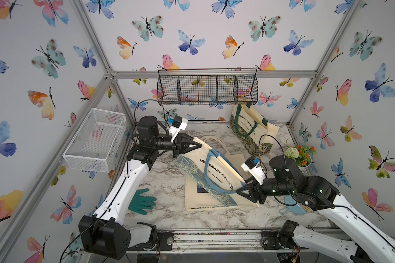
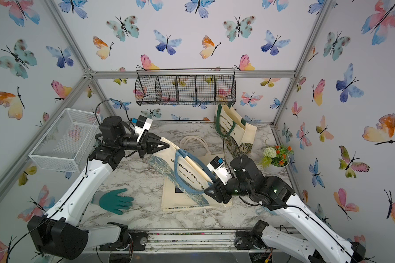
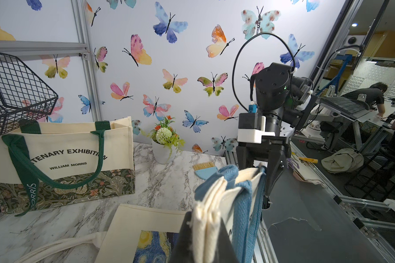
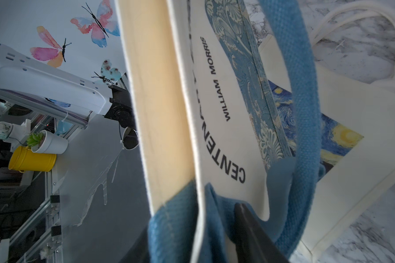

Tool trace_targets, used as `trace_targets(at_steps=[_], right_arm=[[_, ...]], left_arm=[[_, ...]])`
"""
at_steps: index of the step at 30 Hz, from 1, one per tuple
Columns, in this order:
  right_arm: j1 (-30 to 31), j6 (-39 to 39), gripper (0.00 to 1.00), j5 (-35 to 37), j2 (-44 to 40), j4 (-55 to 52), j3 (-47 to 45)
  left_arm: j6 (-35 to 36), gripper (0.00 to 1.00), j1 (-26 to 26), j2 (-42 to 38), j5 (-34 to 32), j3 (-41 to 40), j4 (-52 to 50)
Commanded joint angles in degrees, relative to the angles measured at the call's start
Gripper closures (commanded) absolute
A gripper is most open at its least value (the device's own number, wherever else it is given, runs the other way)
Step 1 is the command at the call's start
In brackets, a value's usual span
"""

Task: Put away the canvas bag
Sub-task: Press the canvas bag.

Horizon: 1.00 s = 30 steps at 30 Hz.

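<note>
- Left arm (image 1: 123, 189) and right arm (image 1: 351, 220), nearest the lens, reach over the starry-night tote (image 1: 192, 198), which lies flat on the marble surface (image 1: 167, 182).
- Canvas bag (image 1: 217, 173), blue-handled, slants over that tote, strung between both grippers.
- Left gripper (image 1: 198, 144): jaws pinch one top corner of the bag, beyond the tote's far edge.
- Right gripper (image 1: 238, 190): jaws stand parted around the other top corner; whether they press it is unclear.
- Judgement: bag raised but not stowed; carrying and release remain.
</note>
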Motion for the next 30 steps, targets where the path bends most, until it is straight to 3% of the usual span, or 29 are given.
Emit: trace_targets(at_steps=[1,15,17,21,24,27,28,30], right_arm=[[0.33,0.83,0.45,0.28,-1.62,-12.08,-1.48],[0.33,-0.60,0.45,-0.48,-0.53,-11.20,-1.10],[0.33,-1.01,0.52,-0.07,0.33,-11.62,-0.24],[0.38,-1.64,0.83,0.01,1.44,-11.56,0.51],[0.33,-1.88,0.97,0.69,1.87,-12.03,1.96],[0.34,-2.62,0.98,0.94,2.70,-14.08,5.45],[0.33,-2.85,0.98,0.67,2.91,-14.71,6.59],[0.34,-2.54,0.98,-0.22,3.45,-15.80,9.06]], left_arm=[[-0.32,1.00,3.05,-0.67,-2.79,1.88,4.10],[-1.11,1.00,3.11,-0.30,-2.26,2.77,4.11],[-1.10,1.00,3.09,-0.41,-2.27,2.43,4.10],[-1.23,1.00,3.06,-0.66,-2.24,1.72,4.15],[-1.30,1.00,3.00,-0.68,-2.80,1.28,4.20],[-1.78,0.99,3.06,-0.73,-7.51,0.84,3.99],[-2.38,0.95,3.05,-0.87,-10.29,0.66,4.03],[-5.73,0.77,3.05,-1.44,-20.23,-0.40,5.18]])
